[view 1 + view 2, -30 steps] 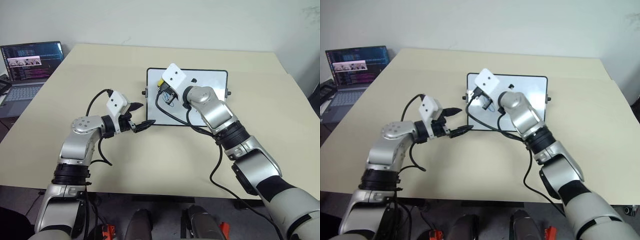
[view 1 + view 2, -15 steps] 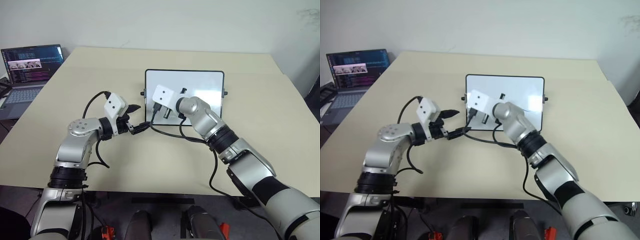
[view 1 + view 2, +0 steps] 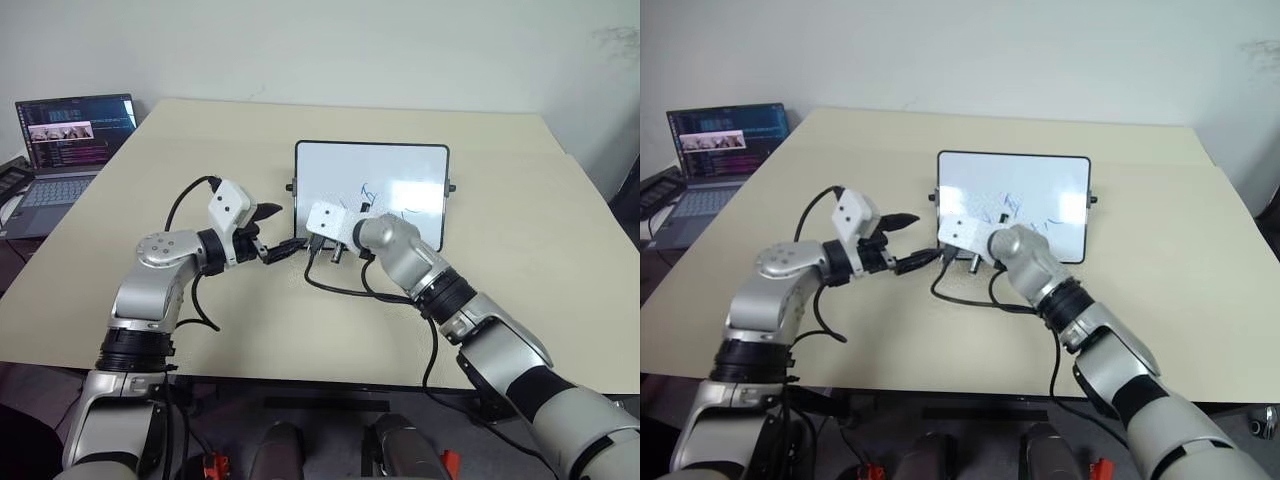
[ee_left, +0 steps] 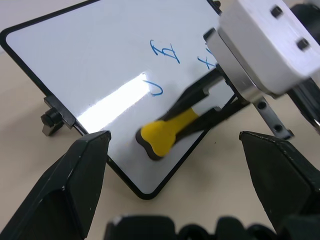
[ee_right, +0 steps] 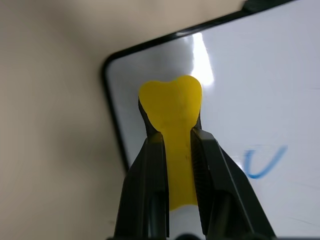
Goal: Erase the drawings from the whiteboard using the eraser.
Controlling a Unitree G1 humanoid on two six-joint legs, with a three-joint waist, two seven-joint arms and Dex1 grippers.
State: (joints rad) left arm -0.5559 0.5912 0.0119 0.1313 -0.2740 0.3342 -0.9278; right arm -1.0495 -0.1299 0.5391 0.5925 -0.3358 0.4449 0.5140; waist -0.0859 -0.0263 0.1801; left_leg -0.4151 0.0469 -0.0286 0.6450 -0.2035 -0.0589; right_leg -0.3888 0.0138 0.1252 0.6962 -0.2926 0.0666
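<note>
Right gripper (image 4: 170, 131) lowered from above the whiteboard (image 3: 400, 165) to its near left corner, fingers pinching the eraser (image 5: 172, 125), seemingly touching the surface. Drawings (image 4: 165, 52) unwiped beside it. Left gripper (image 3: 270, 232) spread, idle nearby.

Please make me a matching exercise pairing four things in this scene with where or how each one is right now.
Column one:
1. small yellow block eraser
2. blue marker drawings
3. open grey laptop
4. left gripper

Column two:
A. at the table's far left edge
B. open, beside the glossy white black-framed whiteboard's left edge
C. clamped in the right gripper, over the whiteboard's near left corner
D. not yet wiped, near the whiteboard's middle

Pairs: 1-C, 2-D, 3-A, 4-B
</note>
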